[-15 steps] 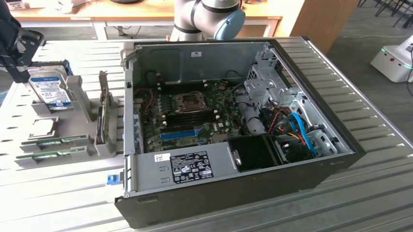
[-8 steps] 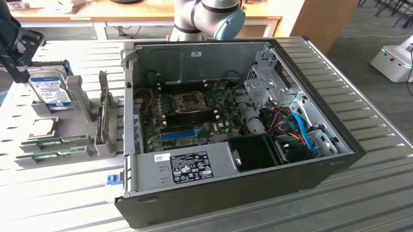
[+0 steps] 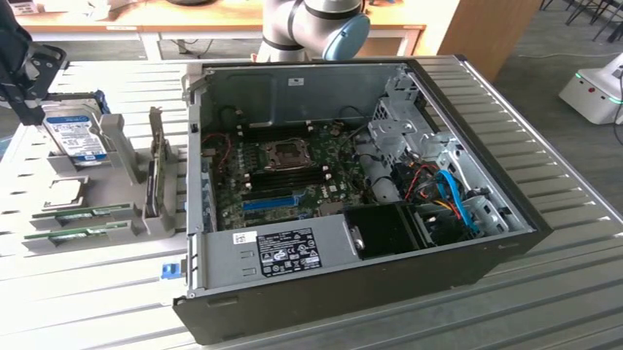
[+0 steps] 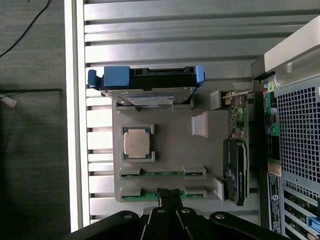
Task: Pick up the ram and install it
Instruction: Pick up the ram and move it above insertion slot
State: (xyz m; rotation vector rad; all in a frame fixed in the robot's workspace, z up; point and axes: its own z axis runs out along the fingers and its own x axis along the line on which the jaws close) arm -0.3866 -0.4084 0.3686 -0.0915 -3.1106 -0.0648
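A grey moulded tray (image 4: 170,145) beside the open black computer case (image 3: 389,284) holds a blue-bracketed hard drive (image 4: 147,92), a square silver processor (image 4: 138,143), a dark graphics card (image 4: 236,170) on edge, and two slotted sticks. The long green circuit-board ram (image 4: 150,193) sits in the outer slot, a matching green stick (image 4: 162,173) alongside. The black gripper (image 4: 169,194) hangs above the ram, fingers pressed together, holding nothing.

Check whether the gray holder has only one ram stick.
No, a ram stick beside the processor and a second ram stick both sit in it.
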